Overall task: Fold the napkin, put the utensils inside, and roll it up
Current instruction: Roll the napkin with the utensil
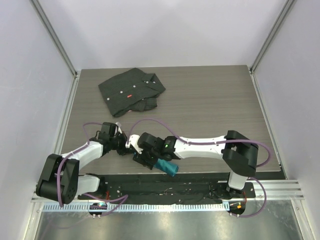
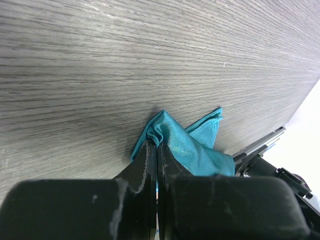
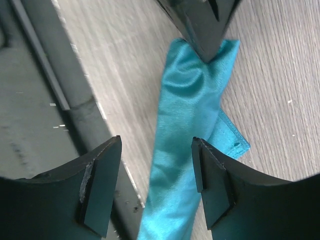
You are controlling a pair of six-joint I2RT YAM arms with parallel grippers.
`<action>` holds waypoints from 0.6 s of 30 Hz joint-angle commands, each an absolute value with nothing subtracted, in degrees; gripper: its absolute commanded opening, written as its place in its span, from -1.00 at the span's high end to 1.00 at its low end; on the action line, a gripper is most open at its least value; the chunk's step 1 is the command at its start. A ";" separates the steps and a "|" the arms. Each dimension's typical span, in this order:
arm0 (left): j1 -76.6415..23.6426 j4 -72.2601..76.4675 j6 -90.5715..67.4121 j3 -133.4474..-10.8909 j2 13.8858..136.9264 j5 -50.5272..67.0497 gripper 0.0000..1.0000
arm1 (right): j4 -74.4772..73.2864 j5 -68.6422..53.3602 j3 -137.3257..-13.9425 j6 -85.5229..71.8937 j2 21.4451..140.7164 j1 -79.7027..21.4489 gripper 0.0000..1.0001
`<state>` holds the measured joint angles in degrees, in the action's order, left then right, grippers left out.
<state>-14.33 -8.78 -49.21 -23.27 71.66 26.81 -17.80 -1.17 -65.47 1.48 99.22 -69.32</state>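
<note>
While the left hand (image 2: 156, 146) pinches one end of the bundled teal napkin (image 3: 185, 125) on the worktop (image 2: 100, 60), the right hand (image 3: 156, 187) hangs wide open over that napkin's middle.

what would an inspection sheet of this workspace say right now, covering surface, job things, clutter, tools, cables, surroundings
surface: grey wood-grain table, black base plate along near edge
job's things: teal napkin in a narrow roll or fold near the near edge; fork nothing seen
clutter: black buttoned shirt crumpled at far left
grippers: left tool shut, pinching one end of the napkin; right tool open, fingers either side of it
cables: purple cables looping along both arms
surroundings: pale walls, metal frame posts
</note>
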 commanded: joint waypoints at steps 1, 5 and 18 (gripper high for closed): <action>-14.33 -10.46 -48.78 -25.05 71.98 26.89 1.00 | -17.84 5.44 -66.80 3.42 101.86 -69.69 -0.30; -14.33 -10.81 -48.78 -25.14 71.81 26.63 1.00 | -17.67 5.80 -66.62 4.22 102.65 -69.87 -0.29; -14.33 -10.99 -48.43 -25.66 71.37 26.90 1.00 | -16.44 3.87 -64.52 3.87 106.70 -69.87 -0.13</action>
